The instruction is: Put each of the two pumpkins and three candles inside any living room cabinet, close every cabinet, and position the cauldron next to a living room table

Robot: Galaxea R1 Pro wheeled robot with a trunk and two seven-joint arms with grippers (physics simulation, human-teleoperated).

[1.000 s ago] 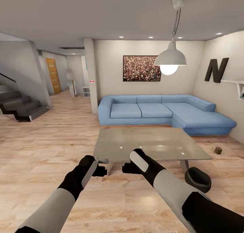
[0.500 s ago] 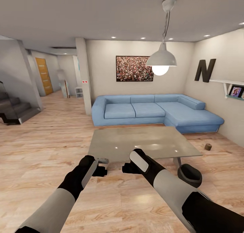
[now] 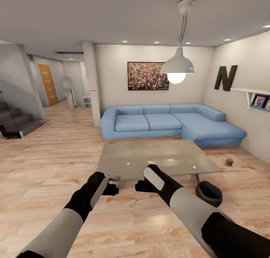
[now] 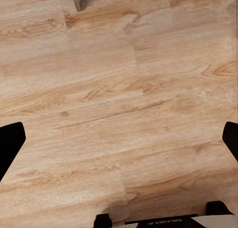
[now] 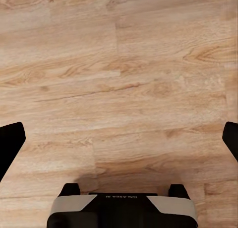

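The black cauldron [image 3: 209,193] sits on the wood floor right beside the front right leg of the grey coffee table [image 3: 157,158]. A small tan stubby cylinder [image 3: 229,162] stands on the floor farther right; it is too small to tell whether it is a candle. The pumpkins and the cabinet are out of view. My left gripper [image 3: 111,189] and right gripper [image 3: 140,185] hang side by side just before the table's near edge. Over bare floor, the left gripper [image 4: 119,138] and right gripper [image 5: 119,138] are open and hold nothing.
A blue corner sofa [image 3: 168,125] stands behind the table against the far wall. A pendant lamp [image 3: 177,67] hangs above the table. Stairs [image 3: 15,123] rise at the far left, a wall shelf [image 3: 255,95] is at the right, and a hallway opens at the back left.
The whole picture has shifted left, so the camera has turned a little to the right. Both arms keep the same pose.
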